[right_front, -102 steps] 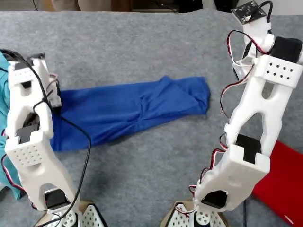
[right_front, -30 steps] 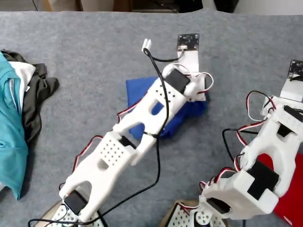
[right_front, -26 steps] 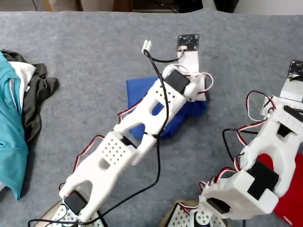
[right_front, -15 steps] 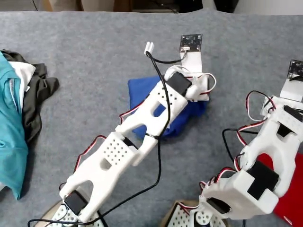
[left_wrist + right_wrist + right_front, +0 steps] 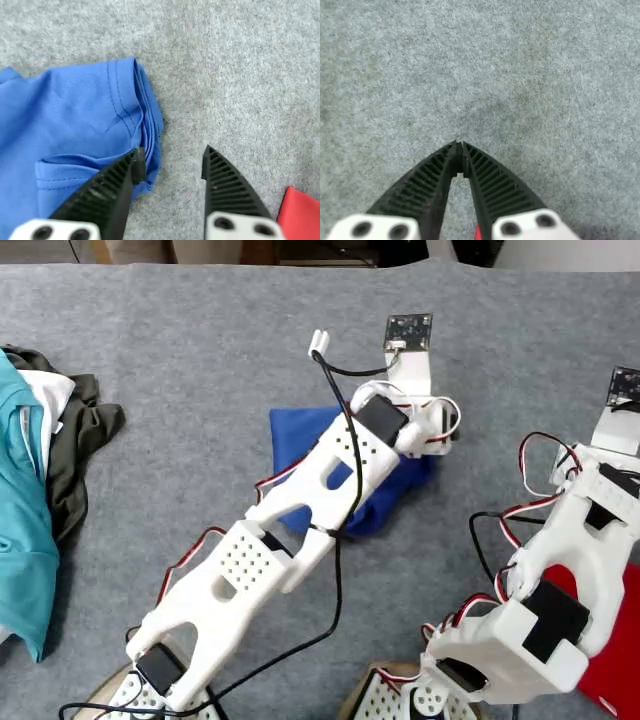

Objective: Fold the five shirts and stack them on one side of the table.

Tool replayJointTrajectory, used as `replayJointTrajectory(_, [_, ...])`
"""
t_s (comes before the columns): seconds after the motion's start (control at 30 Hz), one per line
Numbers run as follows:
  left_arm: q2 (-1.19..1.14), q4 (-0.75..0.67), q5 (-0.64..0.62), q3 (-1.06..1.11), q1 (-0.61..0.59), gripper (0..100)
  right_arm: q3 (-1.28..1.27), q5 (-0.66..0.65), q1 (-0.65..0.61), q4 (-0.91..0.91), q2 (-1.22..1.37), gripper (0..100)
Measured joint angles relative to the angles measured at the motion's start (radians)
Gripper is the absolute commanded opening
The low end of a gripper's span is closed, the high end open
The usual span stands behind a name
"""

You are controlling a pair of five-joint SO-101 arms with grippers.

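blue shirt: folded, mid-table
left gripper: jaws apart, over the blue shirt's right edge
right gripper: jaws together, above grey table, right side
red shirt: near right corner

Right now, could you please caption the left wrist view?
Open left gripper at edge of folded blue shirt on grey felt table.

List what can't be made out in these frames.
- High view: the left arm covers the middle of the blue shirt, so its fold can't be checked.
- High view: the red shirt lies mostly under the right arm and is cut by the edge. The left wrist view cuts it to a corner.
- High view: the pile is cut by the left edge, so the shirt count is unclear.
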State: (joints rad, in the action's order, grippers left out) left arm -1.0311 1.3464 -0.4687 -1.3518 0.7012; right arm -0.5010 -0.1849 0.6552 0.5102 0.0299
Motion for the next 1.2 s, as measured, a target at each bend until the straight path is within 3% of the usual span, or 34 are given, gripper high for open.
replayJointTrajectory(0.13, [0.0,0.041,0.0,-0.074,-0.058,14,0.0,-0.005,0.0,0.0,0.0,0.9])
replayJointTrajectory(0.3, [0.0,0.152,0.0,-0.192,-0.227,3,-0.015,-0.034,-0.038,0.0,0.0,0.8])
replayJointTrajectory(0.43, [0.0,0.267,-0.002,-0.239,-0.364,2,-0.008,-0.1,-0.152,0.078,-0.002,0.8])
replayJointTrajectory(0.57, [0.0,0.364,-0.002,-0.239,-0.388,2,0.068,-0.137,-0.265,0.215,-0.038,0.9])
replayJointTrajectory(0.77, [0.0,0.399,0.0,-0.126,-0.425,2,0.267,-0.229,-0.436,0.493,-0.064,0.8])
replayJointTrajectory(1.07, [0.129,0.402,-0.02,0.028,-0.833,2,0.588,-0.247,-0.69,0.726,0.14,0.9])
replayJointTrajectory(1.2, [0.123,0.387,-0.018,0.123,-0.882,2,0.85,-0.221,-0.747,0.872,0.359,0.7])
